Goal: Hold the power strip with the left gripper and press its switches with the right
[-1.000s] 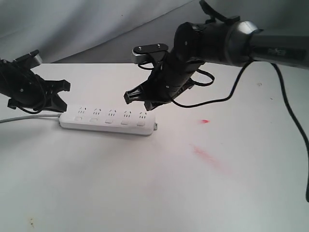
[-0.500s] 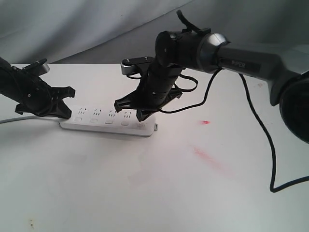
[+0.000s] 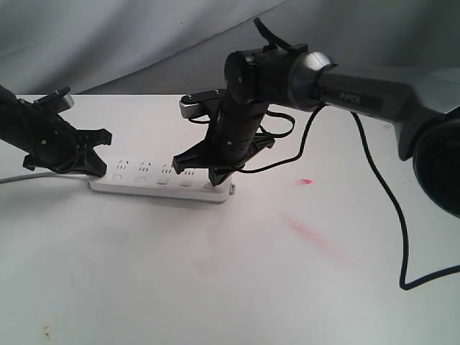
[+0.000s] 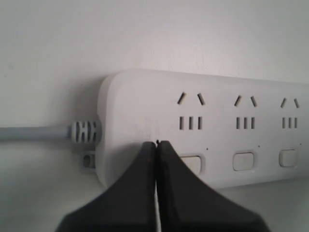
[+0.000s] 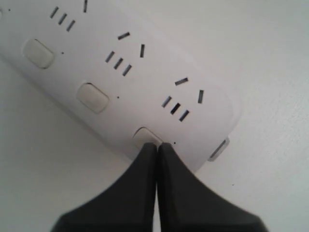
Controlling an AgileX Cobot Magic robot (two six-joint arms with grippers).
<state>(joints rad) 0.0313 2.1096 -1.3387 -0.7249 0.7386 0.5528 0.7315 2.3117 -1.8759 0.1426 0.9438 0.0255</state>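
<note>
The white power strip lies flat on the table, its grey cord leaving at the left end and its tab at the right end. My left gripper is shut; its joined tips rest on the strip's top near the cord end, beside the first of the switches. My right gripper is also shut. Its tips sit on the end switch nearest the tab, partly covering it. Three more switches show along the strip.
Red smears and a red spot mark the white table right of the strip. A loose black cable hangs from the right arm down toward the table's right side. A grey backdrop rises behind the table.
My right gripper has swung left and down from above the strip's right end onto its end switch. My left gripper shifted slightly right onto the cord end, then held still.
</note>
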